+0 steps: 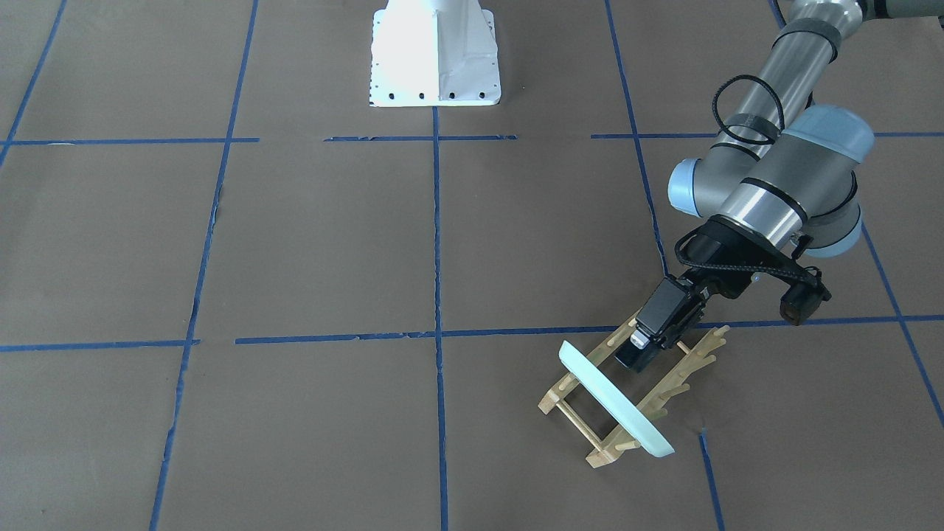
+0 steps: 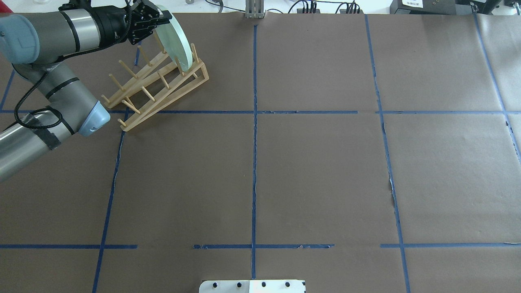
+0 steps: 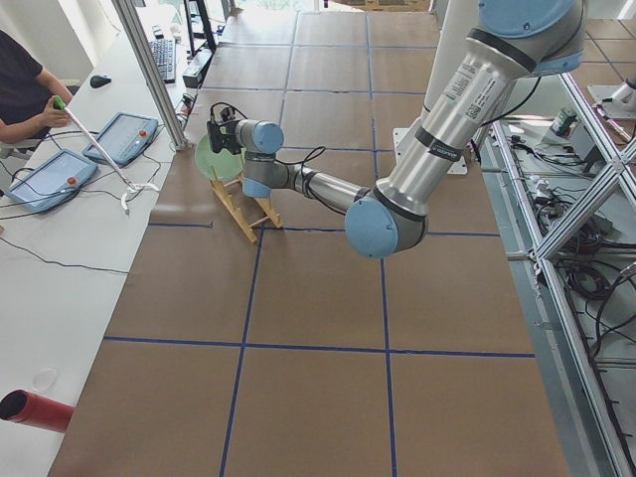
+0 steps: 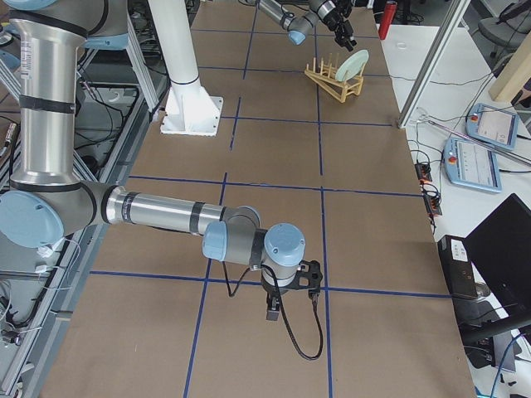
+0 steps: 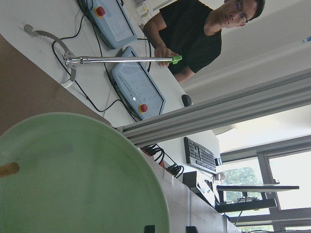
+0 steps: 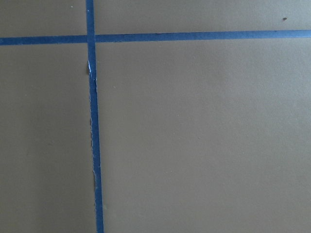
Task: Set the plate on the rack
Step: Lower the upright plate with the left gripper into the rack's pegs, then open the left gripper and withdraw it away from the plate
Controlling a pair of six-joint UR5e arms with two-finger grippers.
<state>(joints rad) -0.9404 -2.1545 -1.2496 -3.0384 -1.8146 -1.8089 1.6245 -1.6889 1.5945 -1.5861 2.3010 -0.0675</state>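
The pale mint-green plate (image 2: 179, 38) stands on edge between the pegs at the far end of the wooden rack (image 2: 156, 87), which lies far left on the table. It also shows in the front view (image 1: 616, 398) and fills the lower left of the left wrist view (image 5: 82, 174). My left gripper (image 2: 158, 18) is at the plate's upper rim over the rack. In the wrist view one fingertip (image 5: 149, 228) overlaps the rim and the other sits just outside it, and the gripper is opening at the rim. My right gripper (image 4: 272, 311) hangs low over bare table; I cannot tell its state.
Brown paper with blue tape lines (image 2: 255, 162) covers the table. The white robot base (image 1: 435, 55) stands at the robot side. An operator (image 5: 204, 29) sits past the far edge by teach pendants (image 5: 138, 87) and holds a metal grabber tool (image 5: 116, 59).
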